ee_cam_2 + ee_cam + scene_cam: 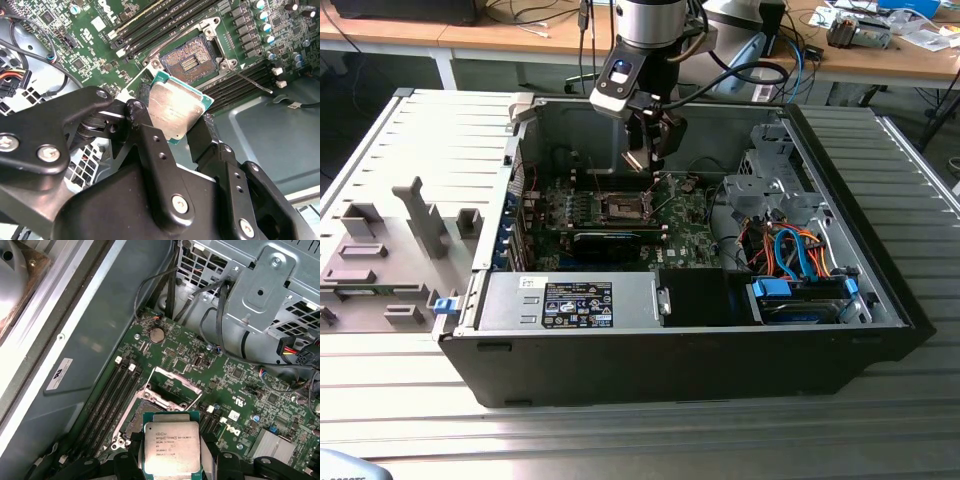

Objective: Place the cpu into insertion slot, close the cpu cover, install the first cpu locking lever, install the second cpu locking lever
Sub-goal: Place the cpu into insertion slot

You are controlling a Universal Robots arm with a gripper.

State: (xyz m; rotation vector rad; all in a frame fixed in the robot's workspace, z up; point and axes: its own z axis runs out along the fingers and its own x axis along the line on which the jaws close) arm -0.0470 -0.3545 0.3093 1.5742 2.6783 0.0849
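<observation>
Silver cpu (177,110) in gripper (170,122), above insertion slot (192,59)

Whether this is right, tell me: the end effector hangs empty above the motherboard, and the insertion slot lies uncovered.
Wrong in one respect: the end effector is not empty but shut on the cpu, as the second wrist view shows. It does hang above the motherboard, and the insertion slot lies uncovered.

A ribbed grey metal table (620,440) spreads out below and around the hand (638,160). Beyond the hand, pale wooden desks (500,40) strewn with cables (535,15) line the far side, with dark floor (380,80) beneath them. The light is soft and even.
</observation>
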